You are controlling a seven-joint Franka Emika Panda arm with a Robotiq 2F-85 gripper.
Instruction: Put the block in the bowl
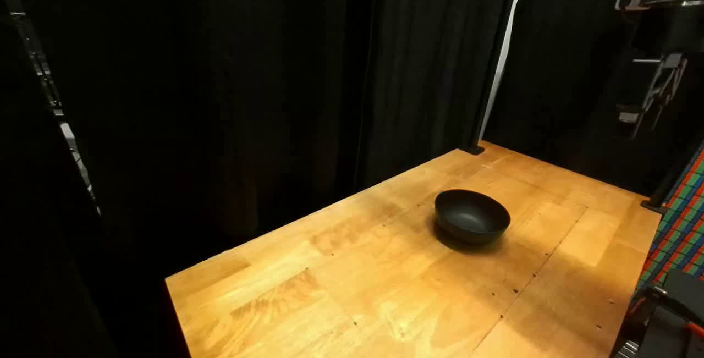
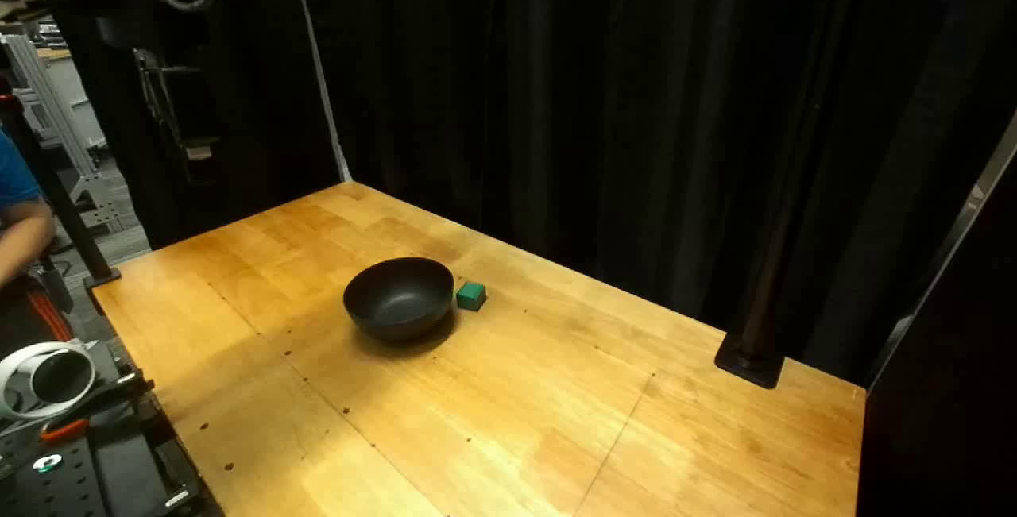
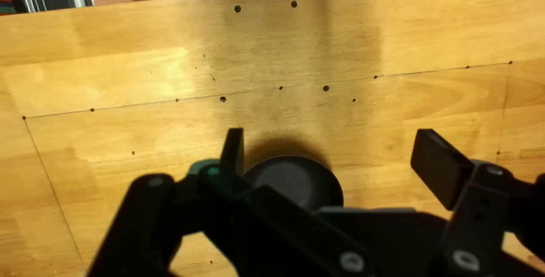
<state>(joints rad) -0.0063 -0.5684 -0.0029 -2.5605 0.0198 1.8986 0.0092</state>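
The bowl is round and black and stands upright on the wooden table in both exterior views (image 1: 472,218) (image 2: 401,302). It also shows in the wrist view (image 3: 294,179), partly covered by my gripper. The block is a small green cube (image 2: 471,295) on the table close beside the bowl, at its right in that exterior view. The block shows partly in the wrist view, behind my finger, but does not show behind the bowl in the remaining exterior view. My gripper (image 3: 332,155) is open and empty, fingers wide apart. It hangs high above the table in both exterior views (image 1: 641,124) (image 2: 197,161).
The wooden table (image 2: 556,406) has black curtains (image 2: 596,104) around it. A black post (image 2: 751,350) stands on the table edge. Dark equipment with a white ring-shaped part (image 2: 48,382) is at the table's side. A person's arm (image 2: 24,239) shows at the picture's edge.
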